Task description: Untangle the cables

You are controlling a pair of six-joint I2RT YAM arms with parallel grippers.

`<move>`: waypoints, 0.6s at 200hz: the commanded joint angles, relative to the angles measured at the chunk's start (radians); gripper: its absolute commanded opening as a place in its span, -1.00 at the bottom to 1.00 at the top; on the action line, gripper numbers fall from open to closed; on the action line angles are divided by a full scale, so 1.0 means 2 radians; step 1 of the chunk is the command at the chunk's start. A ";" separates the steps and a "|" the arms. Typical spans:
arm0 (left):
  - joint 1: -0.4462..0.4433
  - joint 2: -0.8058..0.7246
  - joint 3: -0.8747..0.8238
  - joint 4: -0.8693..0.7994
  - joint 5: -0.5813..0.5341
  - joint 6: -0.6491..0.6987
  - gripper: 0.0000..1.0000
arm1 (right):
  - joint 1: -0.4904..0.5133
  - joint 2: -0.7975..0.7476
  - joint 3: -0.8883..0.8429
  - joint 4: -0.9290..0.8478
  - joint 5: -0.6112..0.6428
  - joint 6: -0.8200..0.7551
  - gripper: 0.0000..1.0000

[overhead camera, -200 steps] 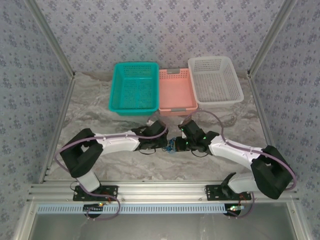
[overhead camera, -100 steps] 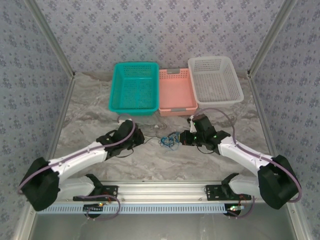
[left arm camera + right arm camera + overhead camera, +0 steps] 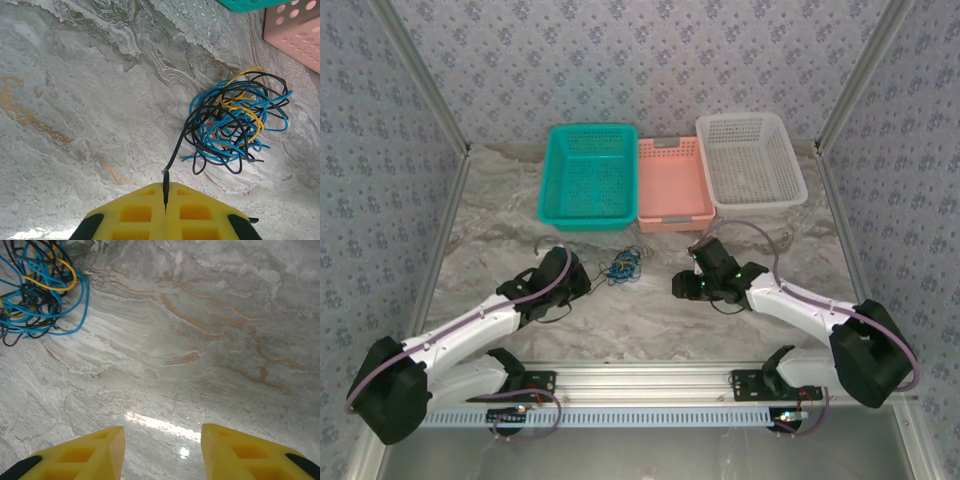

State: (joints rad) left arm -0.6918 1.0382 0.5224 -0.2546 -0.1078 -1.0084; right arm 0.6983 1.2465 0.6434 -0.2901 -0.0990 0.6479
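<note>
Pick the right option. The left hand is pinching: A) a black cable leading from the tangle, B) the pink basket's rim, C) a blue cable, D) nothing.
A: the left wrist view shows the left hand shut on a black cable that runs into the tangle of cables.

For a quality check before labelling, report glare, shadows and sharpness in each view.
Top view: light is soft and even with only faint shadows; the cables are too small to tell the strands apart. Left wrist view: the cables are sharp, their colours clear, and there is no strong glare. Right wrist view: a bright glare streak lies on the table near the bottom edge; the cables at upper left are crisp.
</note>
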 commanded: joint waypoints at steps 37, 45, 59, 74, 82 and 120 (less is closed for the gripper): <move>0.001 -0.018 -0.003 -0.007 0.015 0.000 -1.00 | 0.073 0.059 0.049 0.093 0.056 0.049 0.03; 0.001 -0.019 -0.004 -0.009 0.015 0.001 -1.00 | 0.078 0.086 0.067 0.104 0.055 0.051 0.07; 0.000 -0.020 -0.008 -0.010 0.016 0.002 -1.00 | 0.080 0.133 0.099 0.121 0.044 0.060 0.12; 0.001 -0.020 -0.010 -0.008 0.019 0.003 -1.00 | 0.082 0.178 0.124 0.145 0.033 0.084 0.13; 0.000 -0.020 -0.011 -0.008 0.020 0.003 -1.00 | 0.081 0.199 0.134 0.154 0.031 0.103 0.12; 0.000 -0.020 -0.011 -0.011 0.027 0.006 -1.00 | 0.076 0.282 0.157 0.202 0.028 0.169 -0.01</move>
State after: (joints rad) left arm -0.6918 1.0145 0.5018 -0.2619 -0.0742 -1.0069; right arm 0.8562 1.7325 0.9329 0.0303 -0.0387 0.8696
